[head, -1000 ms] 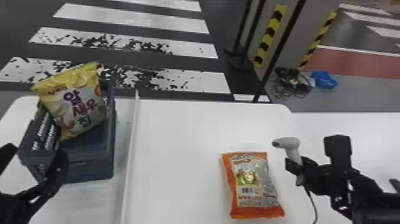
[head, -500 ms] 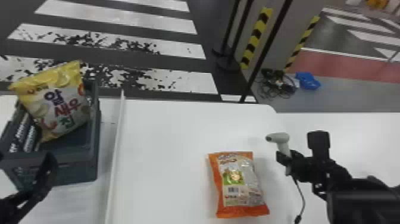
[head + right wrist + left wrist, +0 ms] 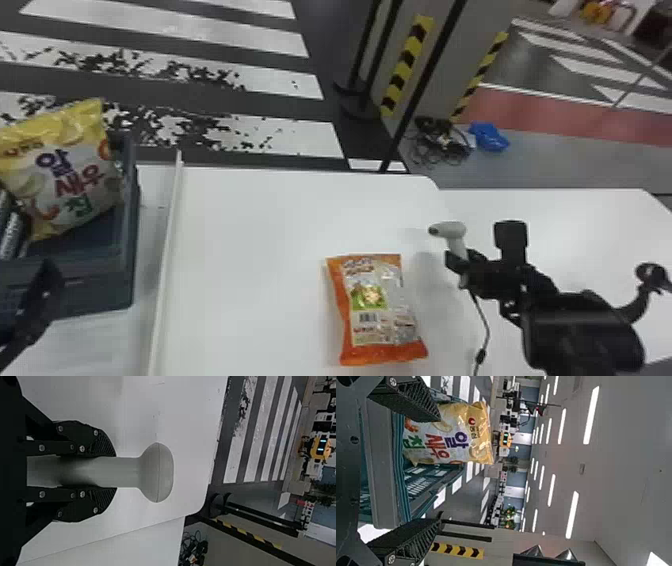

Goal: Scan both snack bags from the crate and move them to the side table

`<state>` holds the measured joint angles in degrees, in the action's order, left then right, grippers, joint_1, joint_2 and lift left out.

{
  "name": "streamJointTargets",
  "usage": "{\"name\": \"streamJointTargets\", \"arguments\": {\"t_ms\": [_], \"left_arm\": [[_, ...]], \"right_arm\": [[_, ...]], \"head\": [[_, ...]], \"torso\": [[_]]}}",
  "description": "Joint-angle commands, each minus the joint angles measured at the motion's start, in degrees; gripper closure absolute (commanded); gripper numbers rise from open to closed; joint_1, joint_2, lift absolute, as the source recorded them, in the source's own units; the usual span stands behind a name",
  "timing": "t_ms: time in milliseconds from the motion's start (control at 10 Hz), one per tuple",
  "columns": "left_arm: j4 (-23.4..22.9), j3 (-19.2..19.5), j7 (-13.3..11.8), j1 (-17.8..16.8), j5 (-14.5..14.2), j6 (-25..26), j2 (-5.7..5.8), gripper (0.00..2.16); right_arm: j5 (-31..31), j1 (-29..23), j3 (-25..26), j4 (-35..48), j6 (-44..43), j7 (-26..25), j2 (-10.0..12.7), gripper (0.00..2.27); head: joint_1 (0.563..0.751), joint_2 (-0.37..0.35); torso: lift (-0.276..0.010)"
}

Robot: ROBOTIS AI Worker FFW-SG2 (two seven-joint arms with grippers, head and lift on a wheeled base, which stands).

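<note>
In the head view my left gripper (image 3: pixel 37 300) is at the lower left, in front of the dark crate (image 3: pixel 95 295). A yellow snack bag (image 3: pixel 75 175) leans upright inside the crate. In the left wrist view the left gripper (image 3: pixel 440 465) stands wide open, the yellow bag (image 3: pixel 451 435) beyond its fingers. An orange snack bag (image 3: pixel 377 310) lies flat on the white table, barcode side up. To its right my right gripper (image 3: pixel 462 265) holds the grey scanner (image 3: pixel 452 232) upright; in the right wrist view the right gripper (image 3: pixel 115 472) is shut around the handle of the scanner (image 3: pixel 158 473).
A white raised edge (image 3: pixel 167 250) runs between the crate and the orange bag. The scanner's cable (image 3: pixel 482 320) trails down over the table (image 3: pixel 260 225). Another white table top (image 3: pixel 590 230) adjoins at the right. Black posts and a striped pillar stand behind.
The head view has swung right, so crate, bags and right arm all appear farther left in it. The orange bag still lies on the table, and the scanner is still held.
</note>
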<state>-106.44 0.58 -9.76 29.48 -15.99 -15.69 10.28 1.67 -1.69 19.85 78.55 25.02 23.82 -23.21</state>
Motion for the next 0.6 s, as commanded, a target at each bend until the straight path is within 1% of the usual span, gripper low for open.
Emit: {"name": "streamJointTargets", "arguments": {"t_ms": [0,200,500], "left_arm": [[0.0,-0.1,0.0,0.0,0.0,0.2,0.00,0.10],[0.0,-0.1,0.0,0.0,0.0,0.0,0.09,0.10],[0.1,-0.1,0.0,0.0,-0.1,0.0,0.09,0.10]], "right_arm": [[-0.1,1.2,-0.7,-3.8,-2.9,0.0,-0.3,2.23],[-0.1,2.2,-1.7,-7.0,-4.0,0.0,-0.7,2.23],[-0.1,2.5,-2.3,-8.7,-4.0,-0.2,-0.9,2.23]], "head": [[0.695,-0.348],[0.695,-0.348],[0.695,-0.350]], "torso": [[-0.099],[-0.099],[-0.099]]}}
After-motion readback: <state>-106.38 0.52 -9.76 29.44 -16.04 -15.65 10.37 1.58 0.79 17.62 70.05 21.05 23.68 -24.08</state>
